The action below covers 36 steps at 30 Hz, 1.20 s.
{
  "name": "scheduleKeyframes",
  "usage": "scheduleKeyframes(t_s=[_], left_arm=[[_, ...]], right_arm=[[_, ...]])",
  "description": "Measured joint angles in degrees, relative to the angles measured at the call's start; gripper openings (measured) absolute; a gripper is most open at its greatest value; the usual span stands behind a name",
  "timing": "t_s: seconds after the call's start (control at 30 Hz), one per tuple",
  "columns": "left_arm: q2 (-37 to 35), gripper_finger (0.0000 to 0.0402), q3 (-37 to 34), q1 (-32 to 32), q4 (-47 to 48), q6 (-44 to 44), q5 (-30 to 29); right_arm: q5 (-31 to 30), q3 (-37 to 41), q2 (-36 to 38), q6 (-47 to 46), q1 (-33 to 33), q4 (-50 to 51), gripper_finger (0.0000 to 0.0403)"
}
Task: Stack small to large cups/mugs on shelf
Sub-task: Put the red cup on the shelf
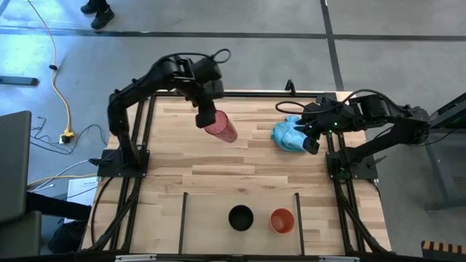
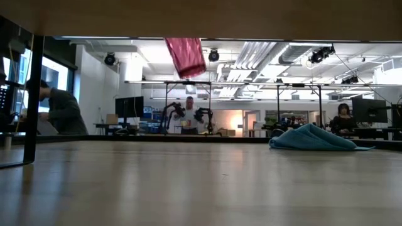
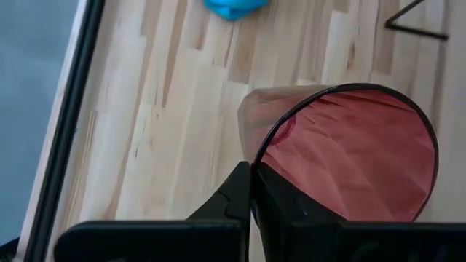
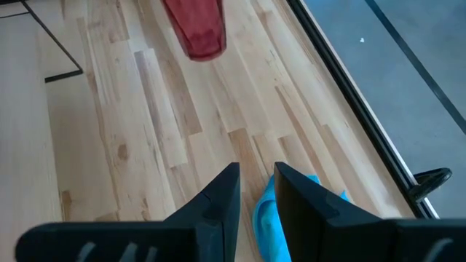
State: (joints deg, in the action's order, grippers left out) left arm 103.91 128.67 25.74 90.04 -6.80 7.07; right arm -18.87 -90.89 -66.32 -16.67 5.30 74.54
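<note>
left gripper (image 1: 207, 118) was clamped on the rim of the red-pink cup (image 1: 221, 126), 1 finger (image 3: 233, 200) outside the wall and 1 inside, and carried it clear of the table (image 1: 218, 175); in the low view the cup (image 2: 186, 55) hung well above the boards, tilted. right gripper (image 1: 313, 142) waited high above the blue cloth (image 1: 288, 135), fingers (image 4: 218, 200) parted with nothing between them.

relative to the shelf (image 1: 211, 218), the raised board at the table's near edge between thin black bars (image 1: 182, 212): the black cup (image 1: 241, 217) stood upright on top of the board, the orange cup (image 1: 282, 220) just beside it, near the right-hand bar. the red-pink cup was well apart from the shelf, toward the table's far edge.

step in hand, as judged: transport of the largest cup toward the shelf. done well, it probably called for a firm rim pinch, a slow swing to upright before descent, and a vertical set-down, since a thin wall may flex or slip.

room: bare boards lay between the carried cup and the shelf, and the shelf's left part appeared free. edges to mind were the black bars, the dark table frame (image 3: 69, 131), and the 2 cups already standing.
</note>
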Motion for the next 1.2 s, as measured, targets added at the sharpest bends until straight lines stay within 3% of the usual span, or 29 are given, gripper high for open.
scheduleKeyframes(t_s=[0.4, 0.8, 1.2], left_arm=[[-7.4, 0.0, 0.0, -3.2, 0.0, 5.1, 3.9], [-13.3, 0.0, -0.2, -9.6, -0.1, 11.7, 3.6], [-21.4, 0.0, -14.6, -17.7, 0.1, 20.5, 3.5]], right_arm=[[0.0, 0.0, 0.0, 0.0, 0.0, 0.0, 0.0078], [0.0, 0.0, 0.0, 0.0, 0.0, 0.0, 0.0078], [0.0, 0.0, 0.0, 0.0, 0.0, 0.0, 0.0078]])
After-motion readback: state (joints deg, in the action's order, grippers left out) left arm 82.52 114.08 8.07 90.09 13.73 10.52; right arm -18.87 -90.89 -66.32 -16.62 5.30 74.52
